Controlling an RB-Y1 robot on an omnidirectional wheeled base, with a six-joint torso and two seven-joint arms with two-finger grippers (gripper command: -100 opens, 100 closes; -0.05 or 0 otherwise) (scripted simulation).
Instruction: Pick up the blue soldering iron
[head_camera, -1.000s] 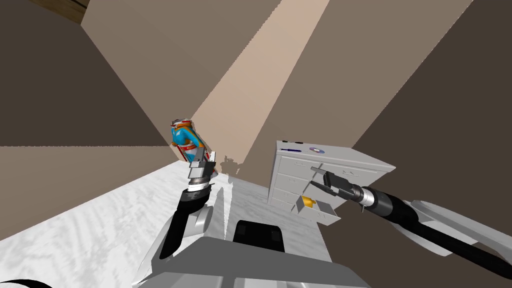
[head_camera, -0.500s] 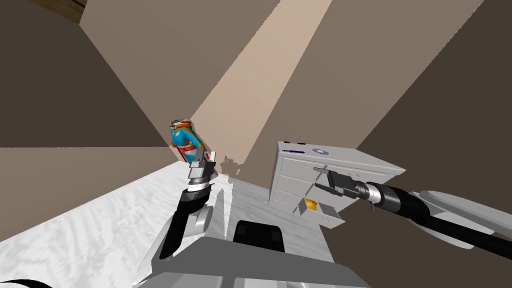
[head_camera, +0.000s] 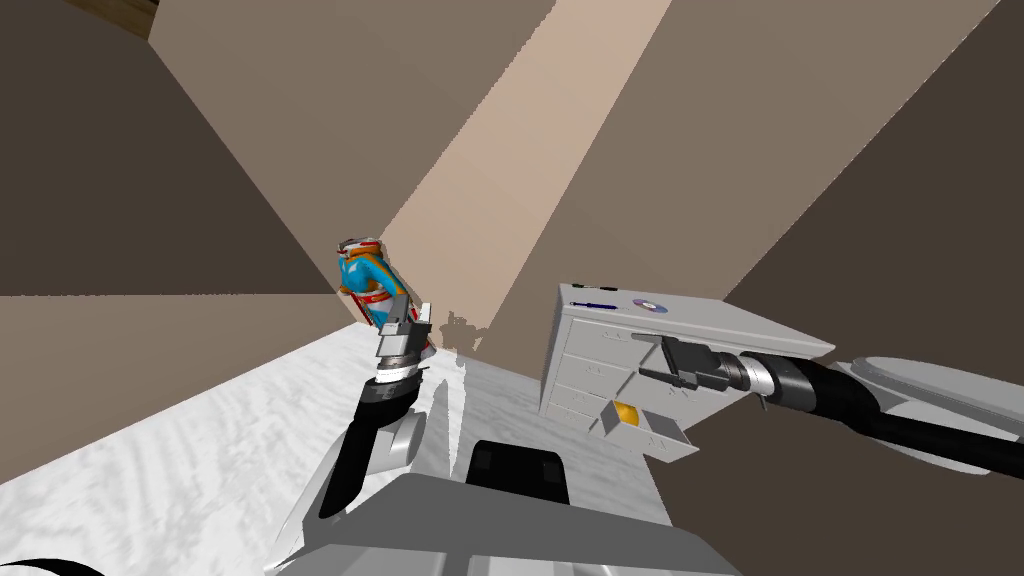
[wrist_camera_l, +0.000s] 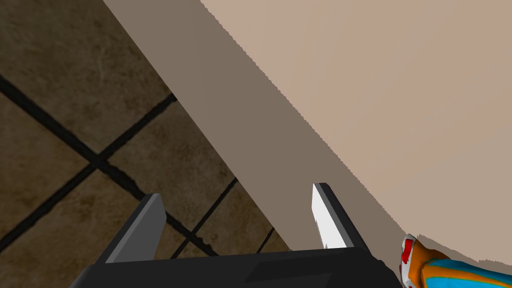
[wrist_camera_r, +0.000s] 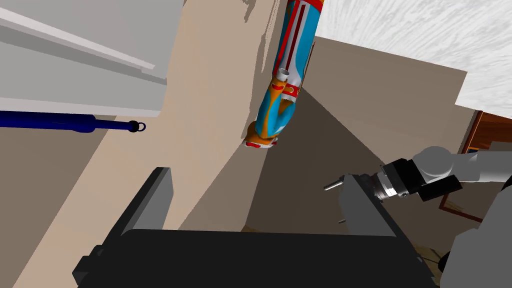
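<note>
Blue soldering iron (head_camera: 593, 305): lying on top of the white drawer cabinet (head_camera: 720, 320). Right claw (head_camera: 648, 357): hovering near the cabinet front, fingers standing apart. Left claw (head_camera: 412, 310): fingers likewise standing apart.

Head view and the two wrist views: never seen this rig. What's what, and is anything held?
A simulated two-armed robot. The head view looks down from its head; each wrist view looks along that arm's gripper. The right gripper, open and empty, is at a grey chest of drawers. On its top lie the blue soldering iron and a disc; a low drawer stands open with something yellow inside. The left gripper, also open and empty, is near a blue and orange object.
</note>
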